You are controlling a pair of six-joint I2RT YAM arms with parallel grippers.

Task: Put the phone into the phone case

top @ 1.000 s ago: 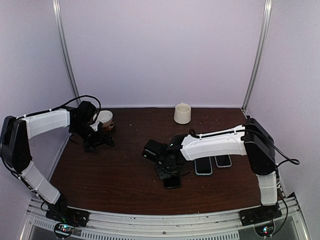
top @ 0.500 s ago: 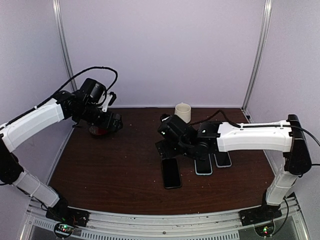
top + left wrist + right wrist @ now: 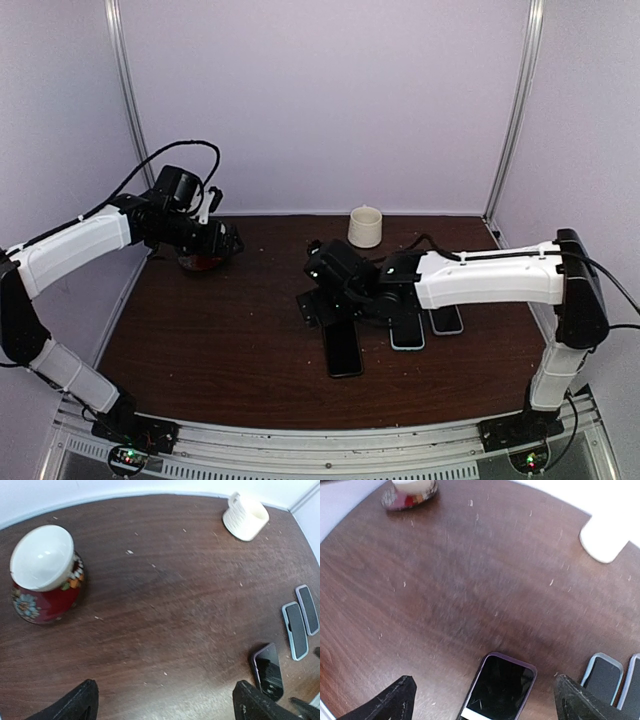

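We see the black phone (image 3: 500,687), a purple case rim around it, flat on the dark wooden desk (image 3: 445,580) near the right hand (image 3: 484,697), whose fingers are spread and empty. A blue-cased phone (image 3: 406,333) and another phone (image 3: 446,320) lie beside it. The left hand (image 3: 165,700), also spread, hangs near a red floral bowl (image 3: 45,575). A cream mug (image 3: 365,227) stands by the pale back wall (image 3: 330,100).

**Your two arms: white shells, black joints**

Your left arm (image 3: 75,245) and right arm (image 3: 490,280) are of one build. Each has long links in smooth white shells, joined by black joints and black wrist blocks. A thin black cable (image 3: 165,158) loops off the left wrist, and another runs along the right forearm. Each black base (image 3: 125,458) carries small green and red lights. Your wrist cameras show blunt, matte black fingers (image 3: 75,706).
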